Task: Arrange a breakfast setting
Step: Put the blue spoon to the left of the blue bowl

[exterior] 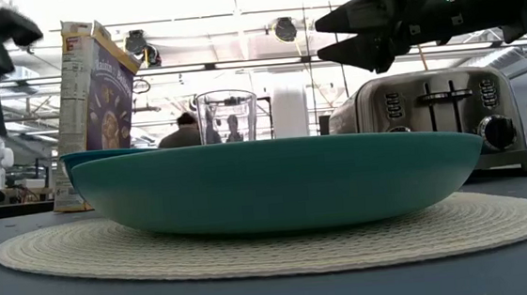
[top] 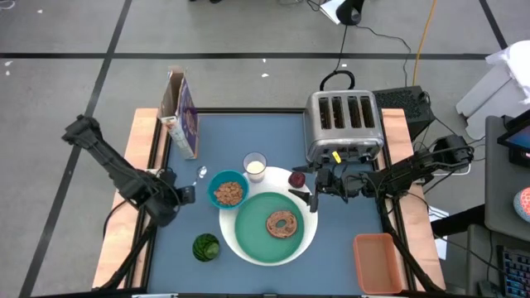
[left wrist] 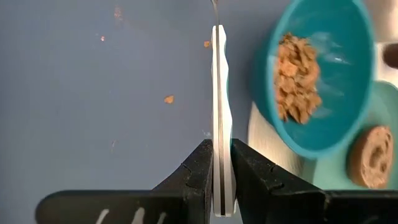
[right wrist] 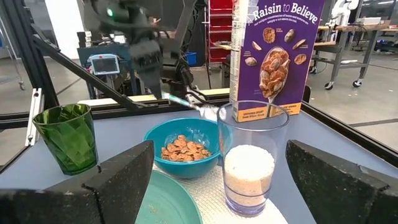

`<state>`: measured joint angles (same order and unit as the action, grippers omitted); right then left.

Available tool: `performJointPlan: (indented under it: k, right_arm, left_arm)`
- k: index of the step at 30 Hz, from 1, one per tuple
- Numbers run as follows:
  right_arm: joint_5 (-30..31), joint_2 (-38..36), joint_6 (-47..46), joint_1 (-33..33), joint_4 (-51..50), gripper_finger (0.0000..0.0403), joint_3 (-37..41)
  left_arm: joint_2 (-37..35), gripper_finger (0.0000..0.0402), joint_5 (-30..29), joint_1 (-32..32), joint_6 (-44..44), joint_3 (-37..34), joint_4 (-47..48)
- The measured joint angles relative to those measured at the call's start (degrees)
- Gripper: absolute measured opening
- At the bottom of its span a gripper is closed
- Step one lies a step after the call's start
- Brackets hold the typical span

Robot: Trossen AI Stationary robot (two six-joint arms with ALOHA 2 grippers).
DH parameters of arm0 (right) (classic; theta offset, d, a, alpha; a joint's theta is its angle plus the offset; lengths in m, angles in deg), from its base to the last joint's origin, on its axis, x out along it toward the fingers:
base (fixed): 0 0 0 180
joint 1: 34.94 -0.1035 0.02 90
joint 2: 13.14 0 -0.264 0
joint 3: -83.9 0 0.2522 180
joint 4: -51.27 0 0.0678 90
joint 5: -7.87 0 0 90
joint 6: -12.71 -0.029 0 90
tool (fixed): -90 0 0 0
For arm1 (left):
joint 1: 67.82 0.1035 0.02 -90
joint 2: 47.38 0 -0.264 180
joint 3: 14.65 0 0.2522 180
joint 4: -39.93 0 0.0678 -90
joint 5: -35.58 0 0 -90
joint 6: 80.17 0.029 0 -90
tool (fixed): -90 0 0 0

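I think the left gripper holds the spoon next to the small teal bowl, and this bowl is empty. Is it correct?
Not fully. The left gripper does hold the spoon next to the small teal bowl, but the bowl is not empty: it has brown cereal in it. The left wrist view shows this clearly, and the high view and right wrist view agree.

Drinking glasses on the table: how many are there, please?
2. The glass of milk stands behind the white plate, between the teal bowl and the toaster. The green glass stands at the table's front, left of the plate. None seems hidden.
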<state>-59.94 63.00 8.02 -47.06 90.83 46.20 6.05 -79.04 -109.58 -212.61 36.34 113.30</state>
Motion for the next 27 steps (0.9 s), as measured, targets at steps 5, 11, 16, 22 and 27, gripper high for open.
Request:
performJointPlan:
  k: [5, 11, 16, 22, 27]
  right_arm:
    - [0.1, 0.0, 0.0, 0.0, 0.0, 0.0357, 0.0]
    - [0.1, 0.0, -0.2, 0.0, -0.1, 0.0357, 0.0]
    - [0.2, 0.0, -0.2, 0.0, 0.0, 0.0357, 0.0]
    - [0.2, 0.0, -0.2, 0.0, 0.0, 0.0357, 0.0]
    - [0.2, 0.0, -0.2, 0.0, 0.0, 0.0357, 0.0]
  left_arm:
    - [0.2, 0.0051, -0.9, 2.1, -0.1, -7.5, -9.4]
    - [0.3, 0.0051, -4.1, 4.1, -0.2, -14.4, -20.9]
    - [0.6, 0.0051, -4.1, 4.7, -0.3, -17.5, -25.8]
    - [0.7, 0.0051, -0.5, 4.7, -0.3, -17.7, -27.7]
    - [0.7, 0.0051, 0.6, 4.7, -0.3, -17.7, -31.2]
